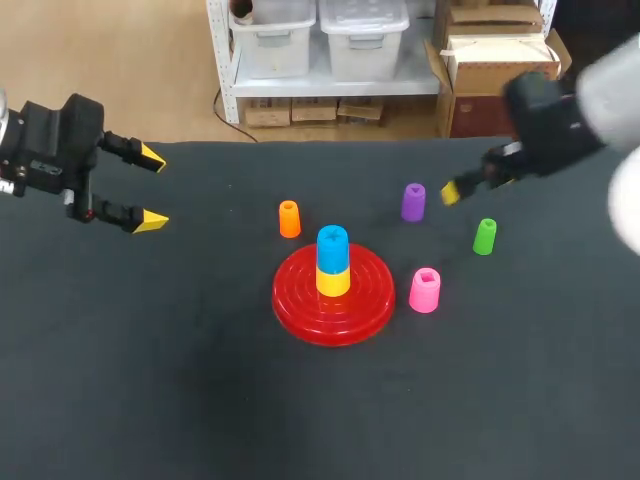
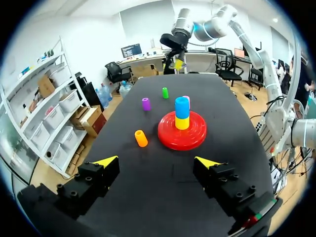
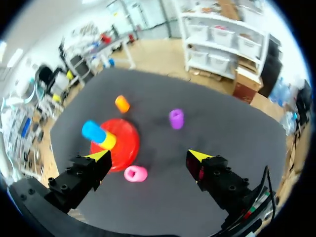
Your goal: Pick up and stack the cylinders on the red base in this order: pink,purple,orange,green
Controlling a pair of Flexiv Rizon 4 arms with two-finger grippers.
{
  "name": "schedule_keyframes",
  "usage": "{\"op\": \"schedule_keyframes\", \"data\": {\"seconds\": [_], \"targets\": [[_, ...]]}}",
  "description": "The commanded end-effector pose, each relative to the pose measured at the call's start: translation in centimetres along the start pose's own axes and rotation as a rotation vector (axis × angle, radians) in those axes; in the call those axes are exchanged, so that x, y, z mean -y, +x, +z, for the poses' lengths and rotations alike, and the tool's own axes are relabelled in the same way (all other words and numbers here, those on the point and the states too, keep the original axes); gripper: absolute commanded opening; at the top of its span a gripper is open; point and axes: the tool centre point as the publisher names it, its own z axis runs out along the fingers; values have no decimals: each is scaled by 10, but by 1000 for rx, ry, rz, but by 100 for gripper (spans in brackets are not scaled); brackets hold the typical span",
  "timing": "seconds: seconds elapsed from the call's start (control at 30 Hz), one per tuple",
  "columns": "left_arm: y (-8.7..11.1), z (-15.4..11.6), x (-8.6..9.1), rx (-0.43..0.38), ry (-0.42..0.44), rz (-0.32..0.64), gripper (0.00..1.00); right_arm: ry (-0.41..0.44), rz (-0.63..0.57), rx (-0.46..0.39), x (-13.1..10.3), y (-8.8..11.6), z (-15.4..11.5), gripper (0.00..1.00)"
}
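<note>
The red base (image 1: 333, 300) sits mid-table with a yellow cylinder (image 1: 333, 281) and a blue one (image 1: 332, 245) stacked on its peg. Around it stand the orange (image 1: 289, 218), purple (image 1: 413, 201), green (image 1: 485, 236) and pink (image 1: 425, 290) cylinders. My left gripper (image 1: 150, 188) hangs open and empty at the far left. In its wrist view the left gripper (image 2: 157, 162) faces the base (image 2: 182, 133). My right gripper (image 1: 460, 188) hovers behind the purple and green cylinders. In the right wrist view it (image 3: 149, 155) stands open and empty, with the pink cylinder (image 3: 135, 173) far below, between its fingers.
Dark cloth covers the whole table (image 1: 150, 380). The front and left parts hold nothing but cloth. The table's back edge runs just behind the purple cylinder and my right gripper.
</note>
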Motion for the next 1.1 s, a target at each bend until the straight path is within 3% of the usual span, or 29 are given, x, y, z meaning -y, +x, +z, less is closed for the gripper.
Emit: {"op": "schedule_keyframes", "data": {"seconds": [0.03, 0.2, 0.53, 0.83, 1.1], "targets": [[1, 0, 0, -1, -1, 2, 100, 43, -290, -373, -23, 11, 14, 100], [1, 0, 0, -1, -1, 2, 100, 124, -366, -529, -26, 30, 30, 100], [1, 0, 0, -1, -1, 2, 100, 120, -392, -631, -30, 41, 44, 100], [1, 0, 0, -1, -1, 2, 100, 117, -383, -640, -29, 47, 58, 100], [1, 0, 0, -1, -1, 2, 100, 131, -359, -646, -31, 64, 72, 100]]}}
